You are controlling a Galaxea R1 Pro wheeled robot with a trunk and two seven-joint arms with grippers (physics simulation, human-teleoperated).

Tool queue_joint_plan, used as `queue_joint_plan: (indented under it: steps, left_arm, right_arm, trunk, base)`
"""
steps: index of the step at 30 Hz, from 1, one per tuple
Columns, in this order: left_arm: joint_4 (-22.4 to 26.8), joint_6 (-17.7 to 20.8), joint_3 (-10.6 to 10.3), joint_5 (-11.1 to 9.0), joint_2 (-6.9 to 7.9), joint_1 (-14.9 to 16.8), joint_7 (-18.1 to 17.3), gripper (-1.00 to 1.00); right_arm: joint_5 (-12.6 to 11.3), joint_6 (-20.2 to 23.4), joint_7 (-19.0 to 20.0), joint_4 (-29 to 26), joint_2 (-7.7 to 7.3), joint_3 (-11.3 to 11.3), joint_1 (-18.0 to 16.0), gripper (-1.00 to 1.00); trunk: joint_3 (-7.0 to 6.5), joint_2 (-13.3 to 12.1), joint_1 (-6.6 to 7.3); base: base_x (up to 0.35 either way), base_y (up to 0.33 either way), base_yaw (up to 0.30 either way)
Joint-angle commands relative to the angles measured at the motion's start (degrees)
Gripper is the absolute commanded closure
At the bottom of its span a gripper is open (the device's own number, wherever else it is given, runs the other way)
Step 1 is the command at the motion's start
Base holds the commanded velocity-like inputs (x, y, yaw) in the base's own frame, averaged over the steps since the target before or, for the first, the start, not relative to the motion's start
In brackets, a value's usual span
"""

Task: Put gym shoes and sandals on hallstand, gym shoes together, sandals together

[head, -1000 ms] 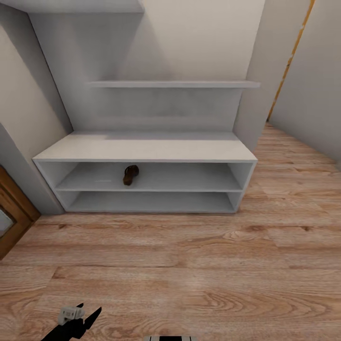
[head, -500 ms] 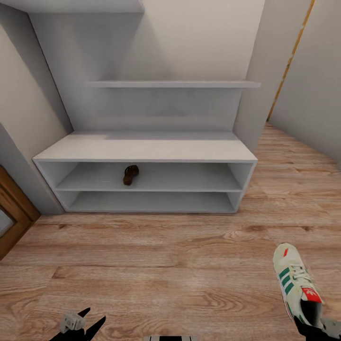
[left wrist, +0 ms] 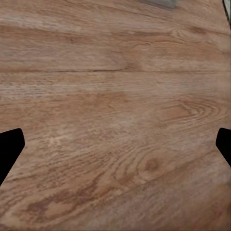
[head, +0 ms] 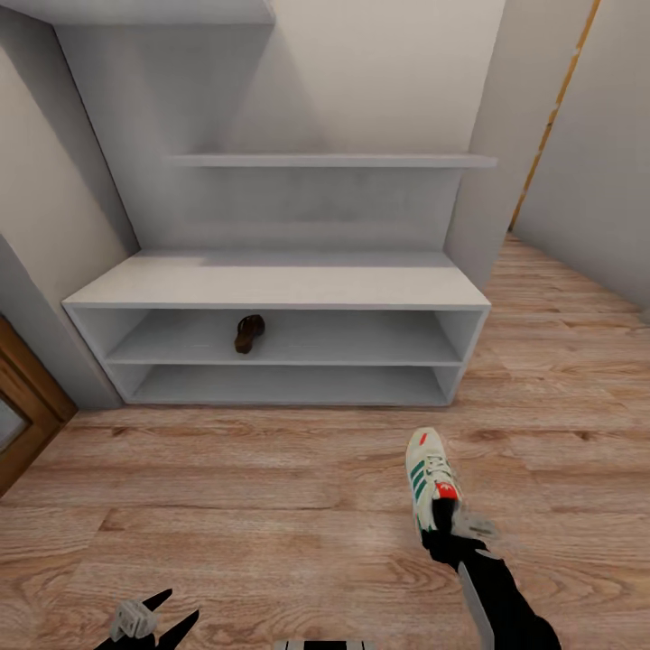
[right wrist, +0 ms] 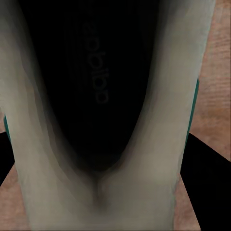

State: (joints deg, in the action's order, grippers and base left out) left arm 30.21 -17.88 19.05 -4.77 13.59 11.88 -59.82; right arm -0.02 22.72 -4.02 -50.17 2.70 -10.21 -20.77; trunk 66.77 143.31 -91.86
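My right gripper [head: 444,534] is shut on the heel of a cream-white gym shoe [head: 428,477] with green stripes and holds it above the corridor floor [head: 271,506], toe toward the hallstand [head: 280,287]. The right wrist view looks into the gym shoe's dark inside [right wrist: 91,86] from close up. One brown sandal [head: 248,333] lies on the hallstand's upper low shelf, left of the middle. At the bottom left of the head view my left gripper [head: 162,612] stands open over bare planks, with nothing between its fingertips [left wrist: 9,149].
Two staggered wall shelves [head: 329,161] hang above the bench top. A brown wooden door frame [head: 23,406] stands at the left. The corridor runs on at the right past a grey wall [head: 587,171].
My right arm has carried the gym shoe forward and to the left, nearer the hallstand. The left gripper has stayed at the bottom left. The sandal has not moved.
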Motion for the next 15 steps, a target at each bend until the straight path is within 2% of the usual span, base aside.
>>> queue_joint_plan:
  steps: [1,4,5,6,8,10,12,15]
  left_arm:
    - [-0.1,-0.3,0.1,-0.1,0.02,0.0,-0.3,-1.00]
    - [-0.1,-0.4,0.1,-0.1,0.04,0.0,-0.3,-1.00]
    - [-0.1,-0.4,0.2,-0.1,0.07,0.0,-0.3,-1.00]
    - [-0.1,-0.4,0.2,-0.1,0.08,0.0,-0.3,-1.00]
    - [-0.1,-0.5,0.2,-0.1,0.15,0.0,-0.3,-1.00]
    - [-0.1,-0.5,0.2,-0.1,0.31,0.0,-0.3,-1.00]
    - [-0.1,-0.4,0.3,-0.1,0.45,0.0,-0.1,-1.00]
    - [-0.1,-0.5,0.2,-0.1,0.60,0.0,-0.2,-1.00]
  right_arm:
    - [0.4,2.0,-2.4,-0.1,2.05,1.7,-2.0,1.00]
    - [0.4,4.6,-6.1,0.0,4.83,3.6,-4.9,1.00]
    - [0.3,6.2,-8.5,0.0,6.40,4.4,-6.7,1.00]
    - [0.3,7.0,-9.7,0.0,7.07,4.7,-7.5,1.00]
    - [0.2,9.0,-12.8,-0.1,7.30,5.2,-9.8,1.00]
    - [0.0,11.0,-15.6,0.0,7.30,5.7,-13.5,1.00]
    - [0.0,11.5,-16.4,0.2,7.30,5.8,-16.4,1.00]
    - [-0.1,11.7,-17.5,1.3,7.30,5.8,-18.5,1.00]
  trunk:
    - [0.05,0.0,0.01]
    - [0.05,0.0,0.01]
    - [0.05,0.0,0.01]
    - [0.05,0.0,0.01]
    - [0.05,0.0,0.01]
    - [0.05,0.0,0.01]
    - [0.05,0.0,0.01]
    - [0.05,0.0,0.01]
  base:
    - [0.000,0.000,0.000]
    - [0.000,0.000,0.000]
    - [0.000,0.000,0.000]
    - [0.000,0.000,0.000]
    - [0.000,0.000,0.000]
    - [0.000,0.000,0.000]
    - [0.000,0.000,0.000]
    - [0.000,0.000,0.000]
